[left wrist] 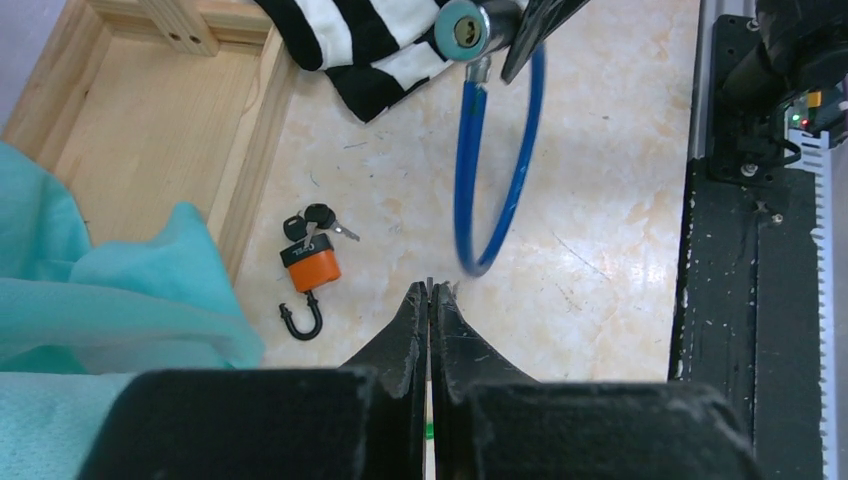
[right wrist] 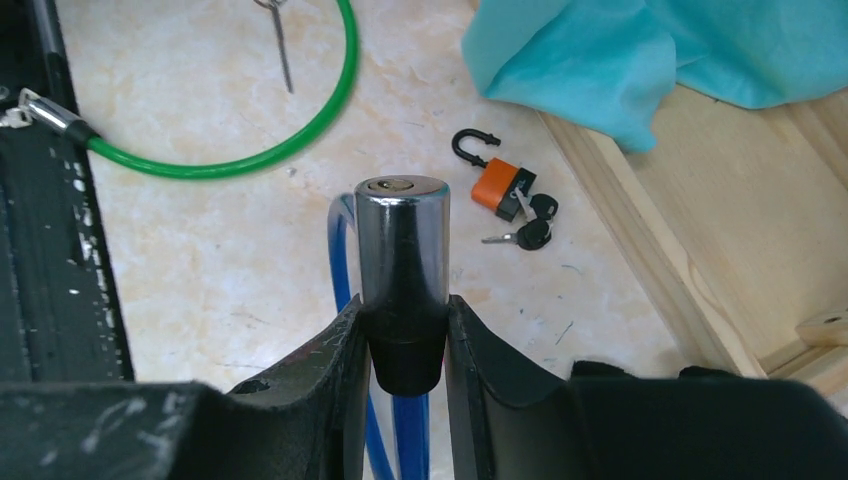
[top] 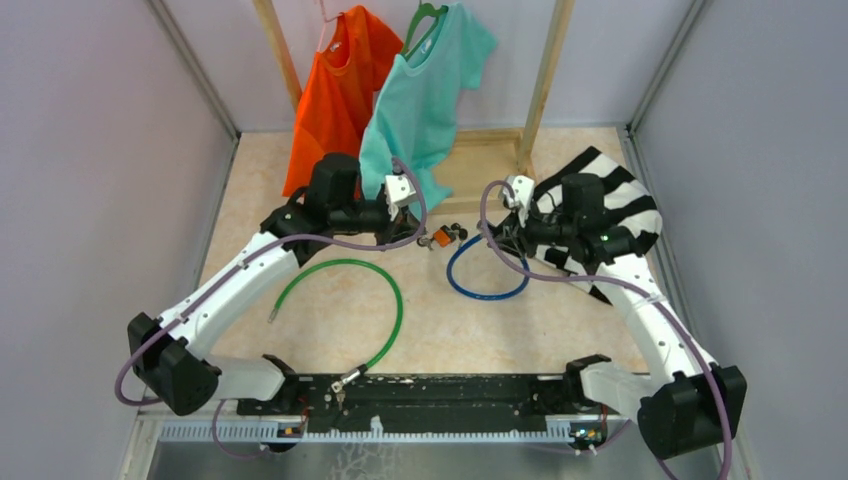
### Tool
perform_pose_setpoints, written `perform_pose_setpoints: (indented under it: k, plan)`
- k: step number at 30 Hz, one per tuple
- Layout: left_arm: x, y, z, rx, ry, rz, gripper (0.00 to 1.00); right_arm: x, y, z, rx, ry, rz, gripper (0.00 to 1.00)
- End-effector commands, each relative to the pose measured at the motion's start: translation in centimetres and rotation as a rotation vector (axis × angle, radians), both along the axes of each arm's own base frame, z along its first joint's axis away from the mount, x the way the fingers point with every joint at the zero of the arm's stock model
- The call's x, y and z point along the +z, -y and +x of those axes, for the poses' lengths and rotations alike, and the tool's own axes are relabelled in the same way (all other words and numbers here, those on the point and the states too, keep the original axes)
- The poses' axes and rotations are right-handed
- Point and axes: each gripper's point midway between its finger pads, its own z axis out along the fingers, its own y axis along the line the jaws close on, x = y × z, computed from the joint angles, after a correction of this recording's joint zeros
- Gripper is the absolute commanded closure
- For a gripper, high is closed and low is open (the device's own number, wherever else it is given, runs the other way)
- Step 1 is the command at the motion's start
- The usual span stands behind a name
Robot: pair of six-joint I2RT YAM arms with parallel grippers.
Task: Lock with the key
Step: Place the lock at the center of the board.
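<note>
Left of centre, left gripper with fingers pressed together, above the table. Just right of it, lying flat, orange padlock, shackle open, keys touching its body. Further right, blue cable lock, chrome cylinder pinched by right gripper.

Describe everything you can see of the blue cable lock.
The blue cable lock has a shiny chrome cylinder head with a keyhole in its end face, a black collar and a glossy blue cable loop. The right gripper clamps the collar in its jaws, head raised, loop hanging above the marbled tabletop.
</note>
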Motion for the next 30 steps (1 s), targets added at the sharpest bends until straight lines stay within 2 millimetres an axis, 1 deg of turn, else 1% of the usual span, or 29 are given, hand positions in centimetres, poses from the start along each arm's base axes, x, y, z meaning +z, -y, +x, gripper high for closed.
perform_pose_setpoints:
  k: [1,2,4,8,11,17,21,23,27,30]
  plan:
    - [0.0,-0.7,0.0,0.001,0.06,0.019,1.0,4.6,-0.1,-2.1,-0.005,-0.034,0.063,1.0]
    - [0.1,-0.7,0.1,0.002,0.067,0.019,1.0,4.7,0.1,-2.2,-0.024,-0.058,0.057,1.0]
    - [0.0,-0.7,0.2,0.005,0.074,0.02,1.0,3.9,0.5,-2.1,-0.056,-0.112,0.032,1.0]
    - [-0.6,-0.7,-0.1,-0.005,0.059,0.019,1.0,1.6,1.3,-1.5,-0.124,-0.209,-0.025,1.0]
    - [-1.0,-0.5,-0.4,-0.018,0.043,0.016,1.0,-0.2,2.1,-0.1,-0.195,-0.26,-0.075,1.0]
    - [-2.2,-0.1,-0.5,-0.029,0.005,0.022,1.0,-3.0,3.5,3.2,-0.269,-0.378,-0.13,1.0]
    - [-3.3,0.2,-0.7,-0.04,-0.024,0.029,1.0,-6.0,4.6,5.1,-0.281,-0.472,-0.188,1.0]
    - [-3.8,0.3,-0.6,-0.041,-0.027,0.033,1.0,-7.4,5.1,6.1,-0.282,-0.496,-0.218,0.97]
    - [-4.7,0.5,-0.6,-0.053,-0.028,0.048,1.0,-10.7,5.4,7.8,-0.249,-0.538,-0.261,0.89]
    - [-5.3,0.5,-0.6,-0.061,-0.027,0.062,1.0,-12.5,5.5,8.8,-0.237,-0.552,-0.274,0.86]
